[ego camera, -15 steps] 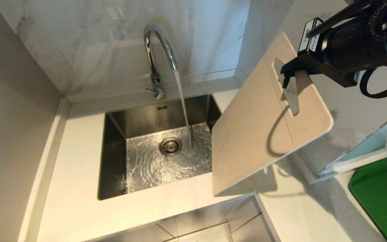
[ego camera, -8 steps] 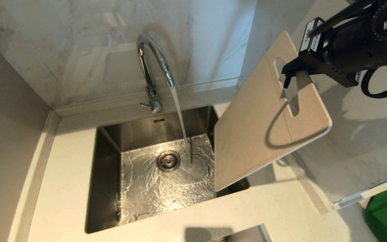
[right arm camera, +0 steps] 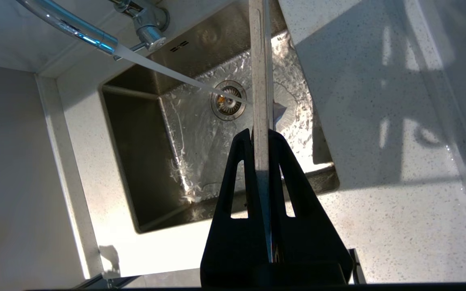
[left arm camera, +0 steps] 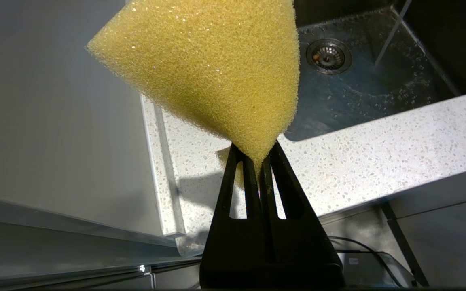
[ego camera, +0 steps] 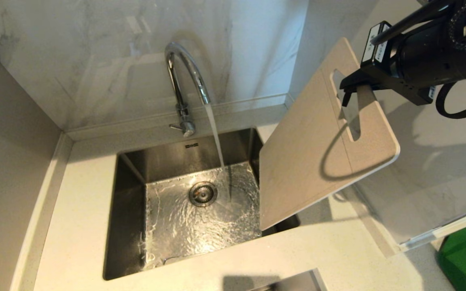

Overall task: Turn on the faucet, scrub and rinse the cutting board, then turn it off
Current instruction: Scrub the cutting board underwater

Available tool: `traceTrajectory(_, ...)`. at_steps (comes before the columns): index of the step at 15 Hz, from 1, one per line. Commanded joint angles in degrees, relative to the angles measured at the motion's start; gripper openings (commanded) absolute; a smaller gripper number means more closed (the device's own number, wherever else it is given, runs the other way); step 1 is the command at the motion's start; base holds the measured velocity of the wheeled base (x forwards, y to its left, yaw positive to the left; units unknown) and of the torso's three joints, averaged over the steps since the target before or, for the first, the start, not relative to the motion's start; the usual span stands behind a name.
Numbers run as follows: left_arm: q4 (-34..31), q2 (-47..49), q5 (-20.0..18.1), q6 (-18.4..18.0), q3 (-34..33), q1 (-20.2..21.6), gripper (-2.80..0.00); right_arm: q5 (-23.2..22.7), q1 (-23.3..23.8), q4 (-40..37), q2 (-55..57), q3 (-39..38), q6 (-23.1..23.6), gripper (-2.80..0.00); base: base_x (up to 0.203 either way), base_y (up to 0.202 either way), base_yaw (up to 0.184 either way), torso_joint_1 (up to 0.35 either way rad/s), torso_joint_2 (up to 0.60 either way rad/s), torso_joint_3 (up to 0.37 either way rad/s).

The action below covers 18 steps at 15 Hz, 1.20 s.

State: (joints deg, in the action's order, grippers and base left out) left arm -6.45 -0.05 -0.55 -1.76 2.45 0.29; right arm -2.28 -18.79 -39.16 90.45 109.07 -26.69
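Right claw (ego camera: 348, 91) clamps the board (ego camera: 318, 153) tilted right of the running tap (ego camera: 184, 72), hiding the sink's (ego camera: 130, 226) right edge; left claw (left arm camera: 259, 159) pinches a sponge (left arm camera: 212, 68).

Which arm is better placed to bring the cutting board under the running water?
The right. Its right gripper already clamps the cutting board beside the faucet stream; the left gripper holds only the sponge.

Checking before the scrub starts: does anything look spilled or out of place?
Nothing spilled. The faucet runs into the sink, untouched by the cutting board the right gripper holds tilted alongside.
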Motion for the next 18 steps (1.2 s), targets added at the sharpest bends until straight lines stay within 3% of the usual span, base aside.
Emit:
traceTrajectory(1,-0.06,0.05,0.02,0.00,0.01,0.06,-2.80,-0.01,-0.04,-0.22,-0.19,-0.08,-0.82,-2.80,0.000,0.000,0.000,0.000,0.00,0.000)
traceTrajectory(4,-0.06,0.05,0.02,0.00,0.01,-0.03,-2.80,-0.09,-0.10,-0.25,-0.12,-0.14,-1.48,-2.80,0.000,0.000,0.000,0.000,0.00,0.000)
traceTrajectory(9,-0.06,0.05,-0.07,0.09,0.01,0.02,-2.80,-0.55,-0.29,3.06,5.17,-0.08,-11.43,-2.80,0.000,0.000,0.000,0.000,0.00,0.000)
traceTrajectory(16,0.03,0.05,0.04,0.00,0.01,0.06,-2.80,-3.28,-0.87,15.62,18.73,1.34,-12.23,-2.80,0.000,0.000,0.000,0.000,0.00,0.000)
traceTrajectory(18,0.53,0.05,0.14,0.00,-0.17,0.03,-2.80,-3.49,-0.83,23.02,23.44,2.48,-12.78,-2.80,0.000,0.000,0.000,0.000,0.00,0.000)
